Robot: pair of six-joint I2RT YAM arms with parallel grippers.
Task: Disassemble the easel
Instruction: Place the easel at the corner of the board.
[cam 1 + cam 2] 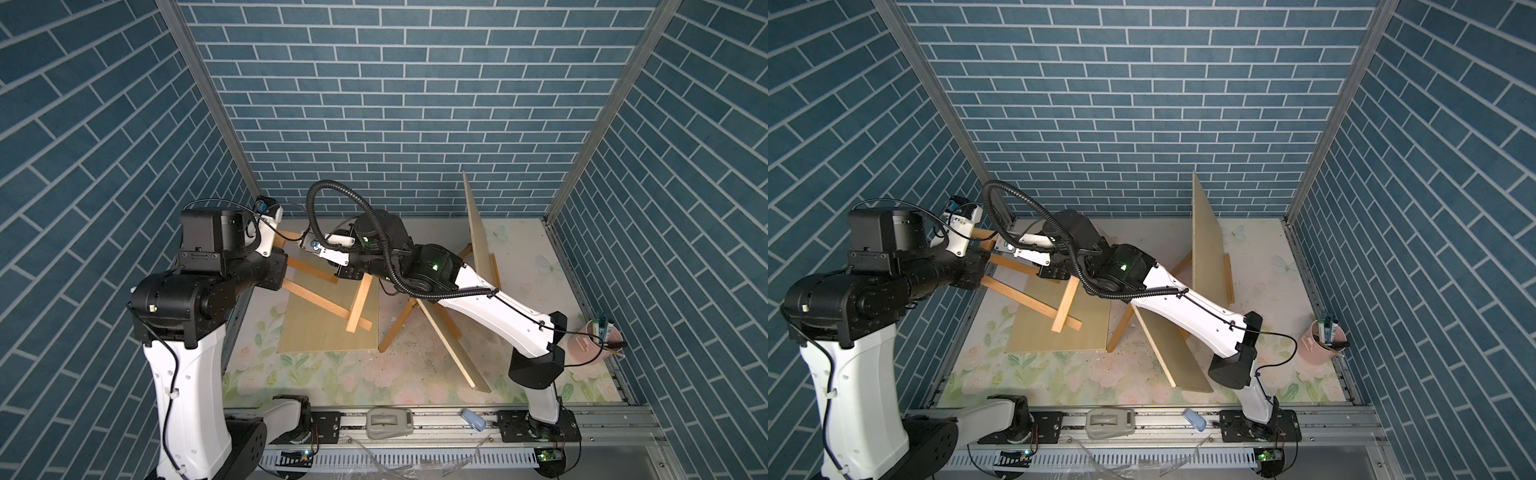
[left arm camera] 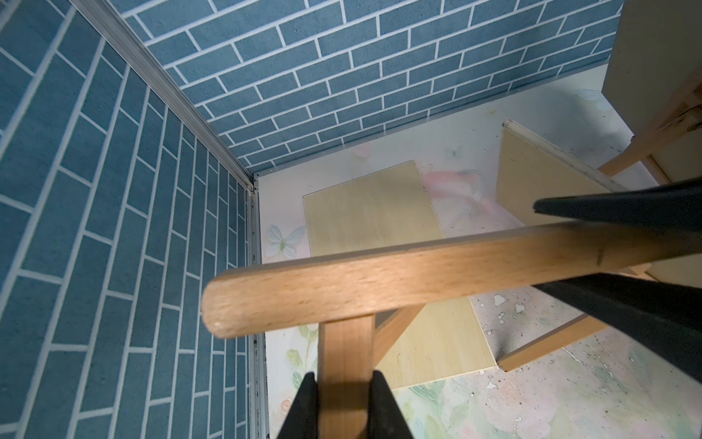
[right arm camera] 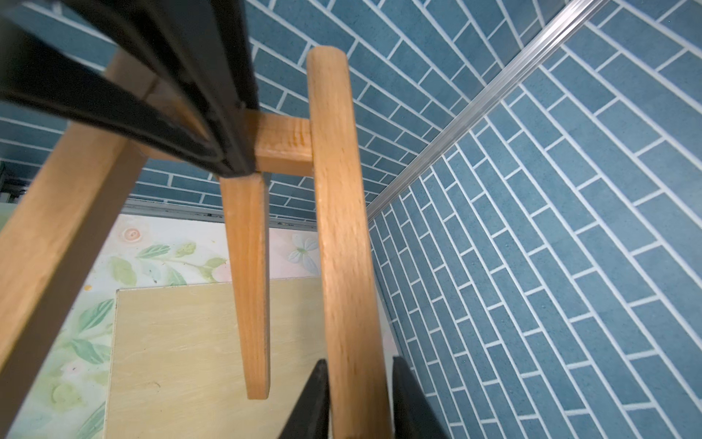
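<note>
A small wooden easel (image 1: 320, 297) (image 1: 1034, 301) is lifted at its top end near the back left corner, its lower bars resting on a flat pale board (image 1: 328, 328). My left gripper (image 2: 343, 399) (image 1: 275, 245) is shut on the easel's short crosspiece (image 2: 343, 353). My right gripper (image 3: 359, 399) (image 1: 297, 243) is shut round the rounded leg (image 3: 338, 228) (image 2: 380, 281), with its black fingers (image 2: 626, 205) pressing on both sides. A short strut (image 3: 249, 289) hangs free beside that leg. In both top views the fingertips are mostly hidden by the wrists.
A second easel (image 1: 399, 328) stands at the right with an upright board (image 1: 478, 232) and a leaning board (image 1: 453, 345). A pink cup of pens (image 1: 590, 343) sits at the far right. Brick walls (image 2: 114, 228) close in on the left corner.
</note>
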